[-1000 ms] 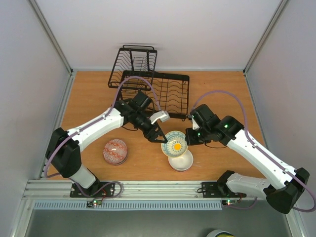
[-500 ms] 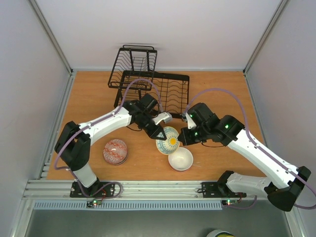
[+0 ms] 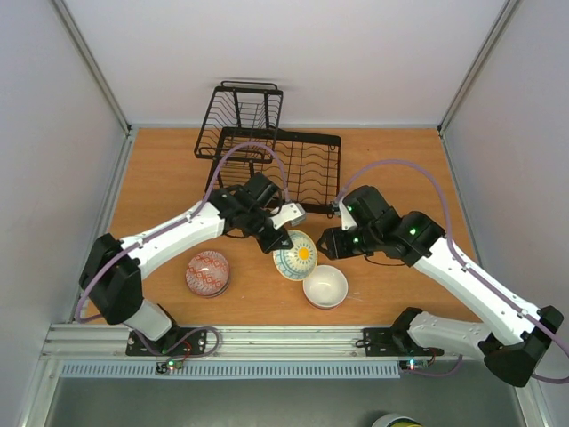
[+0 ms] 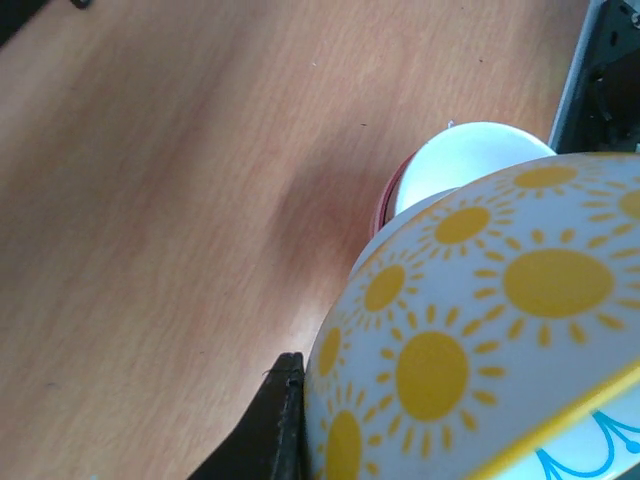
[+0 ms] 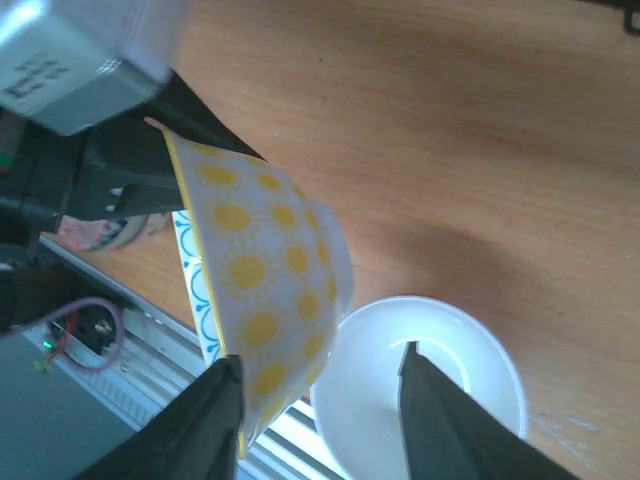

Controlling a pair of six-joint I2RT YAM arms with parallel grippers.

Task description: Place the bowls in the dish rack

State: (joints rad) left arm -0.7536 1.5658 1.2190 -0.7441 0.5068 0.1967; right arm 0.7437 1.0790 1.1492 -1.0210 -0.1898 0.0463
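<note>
A cream bowl with yellow suns outside and a teal pattern inside hangs tilted on edge above the table, and my left gripper is shut on its rim. The left wrist view shows one black finger pressed against the bowl's sun-patterned wall; the other finger is hidden. My right gripper stands open just right of this bowl, its fingers spread, the bowl close by the left one. A white-inside bowl sits upright below. A pink-red patterned bowl rests at the front left. The black wire dish rack stands at the back.
The white-inside bowl lies directly under my right gripper, and it shows a red outer edge in the left wrist view. Bare wooden table stretches left of the rack. The metal rail runs along the near edge.
My left gripper has shut on the sun-patterned bowl's rim. My right gripper, shut on that bowl before, has opened and let go. The bowl has shifted slightly left and tilted.
</note>
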